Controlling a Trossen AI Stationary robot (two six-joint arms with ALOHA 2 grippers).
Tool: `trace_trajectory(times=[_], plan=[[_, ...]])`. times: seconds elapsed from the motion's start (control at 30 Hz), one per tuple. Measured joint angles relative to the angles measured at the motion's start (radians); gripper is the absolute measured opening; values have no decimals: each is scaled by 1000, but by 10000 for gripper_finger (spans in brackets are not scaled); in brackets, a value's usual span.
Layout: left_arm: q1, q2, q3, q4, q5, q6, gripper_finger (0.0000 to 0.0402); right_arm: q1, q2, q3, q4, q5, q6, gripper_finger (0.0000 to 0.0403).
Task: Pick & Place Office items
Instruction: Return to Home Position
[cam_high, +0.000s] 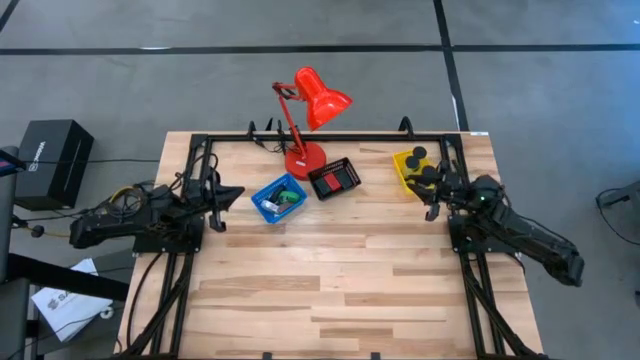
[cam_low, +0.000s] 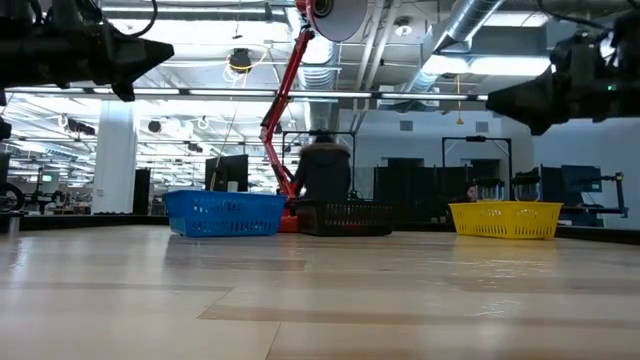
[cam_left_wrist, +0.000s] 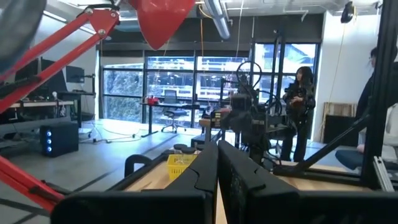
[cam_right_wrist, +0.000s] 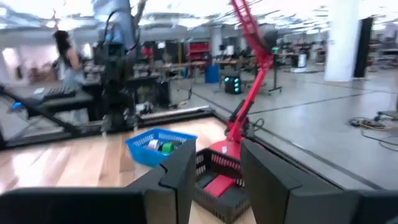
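**Both arms raised, items in trays**

I read the left gripper (cam_high: 238, 195) as clenched on nothing. In its wrist view the two fingers (cam_left_wrist: 202, 174) lie pressed together. It hangs above the table (cam_high: 330, 290), to the left of the red desk lamp (cam_high: 305, 158) and the blue tray (cam_high: 258, 205).

The right gripper (cam_high: 432, 205) is released, with a clear gap between its fingers (cam_right_wrist: 180, 168). It sits well to the lamp's right, just beside the yellow tray (cam_high: 398, 165).

Items:
- The green piece (cam_high: 291, 197) lies in the blue tray, just left of the lamp base.
- The red block (cam_high: 341, 177) lies in the black tray (cam_high: 318, 190), just right of the base.
- The black round pieces (cam_high: 420, 158) lie in the yellow tray.
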Motion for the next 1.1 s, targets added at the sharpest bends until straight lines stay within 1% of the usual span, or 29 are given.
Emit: trace_trajectory(times=[0.03,0.1,0.13,0.2,0.4,0.53,0.6,0.67,0.73,0.83,0.9,1.0,1.1], plan=[[0,0,0,-1,0,0,2,-2,-24,0,-14,12,14,117],[0,3,0,-2,-1,0,2,-1,-22,0,-29,31,30,117],[0,5,0,-1,-1,0,2,3,-22,0,-6,46,32,117],[0,18,0,-1,-15,0,2,16,-23,0,30,104,33,117],[0,69,0,1,-110,0,2,105,6,0,10,325,20,117],[0,115,0,2,-118,0,2,193,11,0,-19,433,1,117],[0,134,0,4,-118,0,2,231,19,-1,-37,506,-30,117],[0,147,0,5,-118,0,2,256,21,-1,-33,552,-70,117],[0,156,0,5,-117,0,2,276,15,-1,-31,559,-111,117],[0,162,0,9,-111,-6,2,302,33,-1,-37,528,-132,117],[0,161,0,15,-65,-24,2,315,44,-1,-41,505,-139,117],[0,153,0,20,11,-10,2,329,44,-1,-42,488,-150,117],[0,130,0,21,14,-3,2,333,41,-1,-47,444,-159,117]])
